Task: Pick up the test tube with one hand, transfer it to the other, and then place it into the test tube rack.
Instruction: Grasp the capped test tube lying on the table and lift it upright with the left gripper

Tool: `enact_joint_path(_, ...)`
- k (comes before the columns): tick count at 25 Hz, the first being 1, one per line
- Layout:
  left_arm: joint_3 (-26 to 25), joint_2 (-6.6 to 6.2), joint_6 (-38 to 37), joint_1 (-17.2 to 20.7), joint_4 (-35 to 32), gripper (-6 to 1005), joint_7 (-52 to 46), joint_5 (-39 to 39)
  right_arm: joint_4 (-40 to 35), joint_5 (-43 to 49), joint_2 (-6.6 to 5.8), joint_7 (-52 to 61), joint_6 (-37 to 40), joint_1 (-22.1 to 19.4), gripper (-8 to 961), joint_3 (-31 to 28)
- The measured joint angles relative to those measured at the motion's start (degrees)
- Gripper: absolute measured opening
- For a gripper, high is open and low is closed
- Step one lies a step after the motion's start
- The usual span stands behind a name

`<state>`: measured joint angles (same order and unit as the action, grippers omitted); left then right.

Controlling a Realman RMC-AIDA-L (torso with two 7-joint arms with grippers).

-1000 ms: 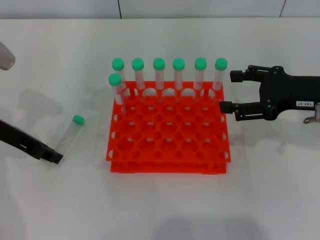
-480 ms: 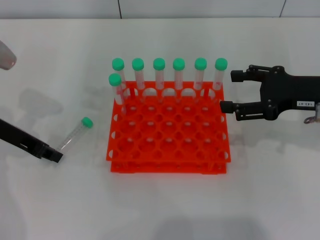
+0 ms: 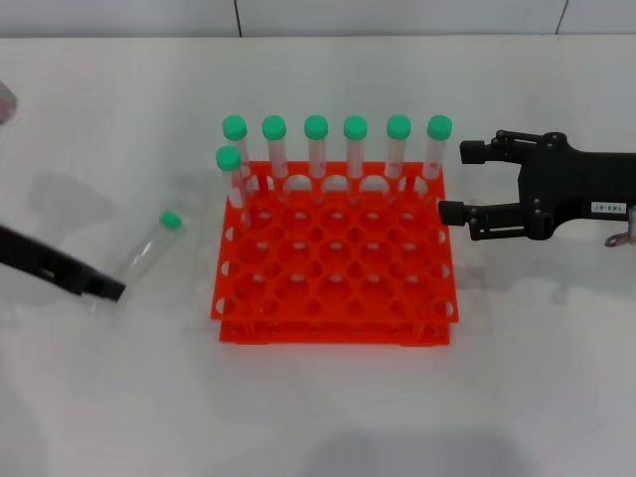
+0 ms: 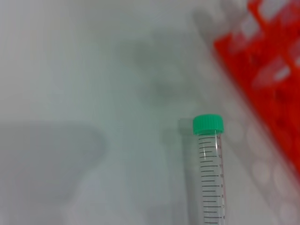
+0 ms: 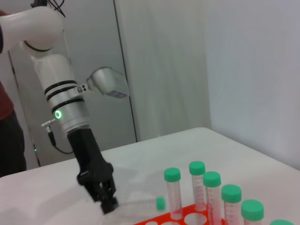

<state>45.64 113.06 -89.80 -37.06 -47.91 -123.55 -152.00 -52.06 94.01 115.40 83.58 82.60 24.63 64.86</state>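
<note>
Left gripper (image 3: pixel 107 291) at the frame's left, closed on the test tube (image 3: pixel 149 248). Right gripper (image 3: pixel 452 182) open beside the test tube rack (image 3: pixel 335 298), right of centre.

Plain white desk (image 3: pixel 328 417), matte, evenly lit from above, with soft grey shadows across its surface. Along its far edge, pale wall panels (image 3: pixel 397 15) split by thin dark vertical seams. From the right wrist view, tall light-grey panels (image 5: pixel 168 65) behind the desk, one dark upright joint between them.
</note>
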Motion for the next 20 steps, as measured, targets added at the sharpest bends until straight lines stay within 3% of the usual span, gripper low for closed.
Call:
enact_joint_path(9, -9.4, -0.66, 1.2, 5.0, -5.8, 199, 6.9, 13.8, 0.0, -1.3, 0.00, -0.4, -0.1, -0.7, 860, -0.2)
enact_joint_path(14, -9.9, -0.91, 3.4, 6.3, -5.5, 201, 12.6, 24.2, 0.0, -2.0, -0.01, -1.4, -0.3, -0.7, 860, -0.2)
enact_joint_path(20, -9.6, -0.35, 4.7, 4.4, -2.9, 203, 19.8, 33.3, 0.1, -2.4, -0.01, -1.4, -1.0, -0.7, 860, -0.2)
